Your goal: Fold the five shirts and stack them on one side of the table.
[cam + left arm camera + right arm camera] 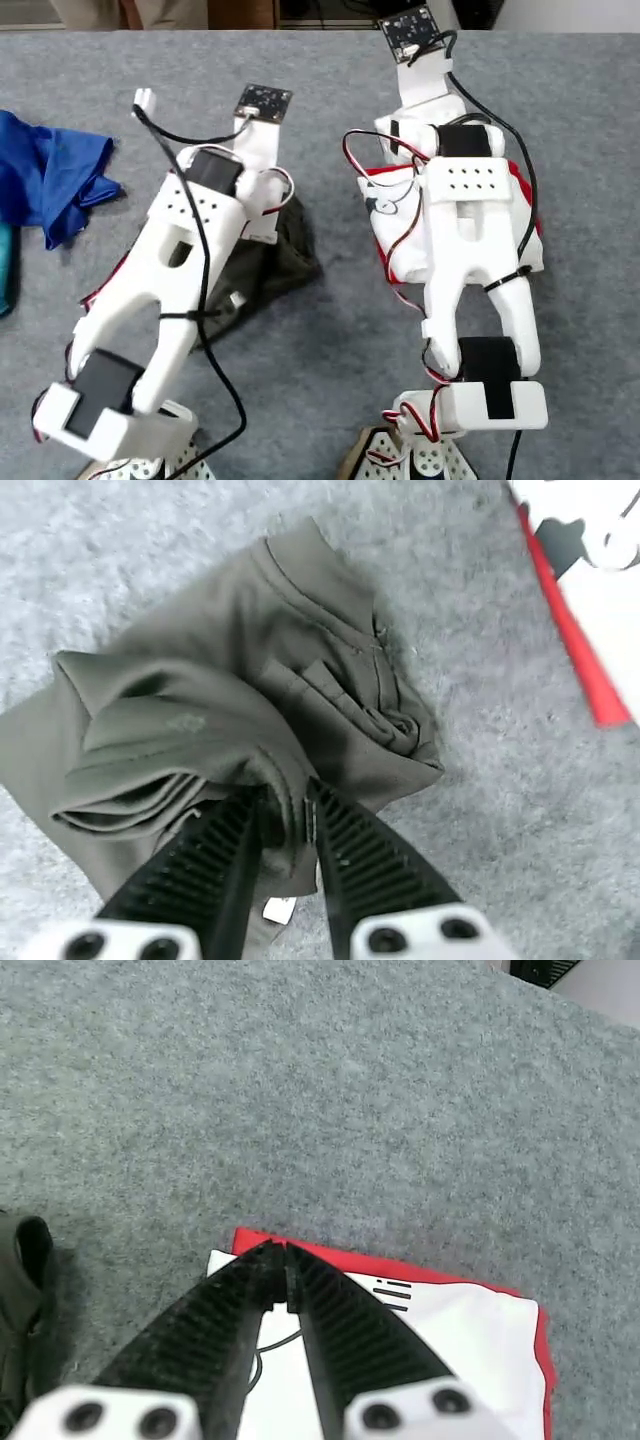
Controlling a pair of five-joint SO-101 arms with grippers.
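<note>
A dark olive shirt (292,255) lies crumpled and partly folded on the grey table (330,340), under the left arm. My left gripper (286,815) is shut on a bunched fold of the olive shirt (230,680). A folded white shirt with red trim (408,262) lies under the right arm. My right gripper (279,1258) is shut, its tips well above this red and white shirt (450,1340); whether it pinches cloth I cannot tell. A blue shirt (50,175) lies loose in a heap at the table's left side.
A teal cloth (5,270) shows at the left edge below the blue shirt. The red trim (570,630) of the folded shirt lies close beside the olive one. Bare grey felt stretches along the table's far side and right end.
</note>
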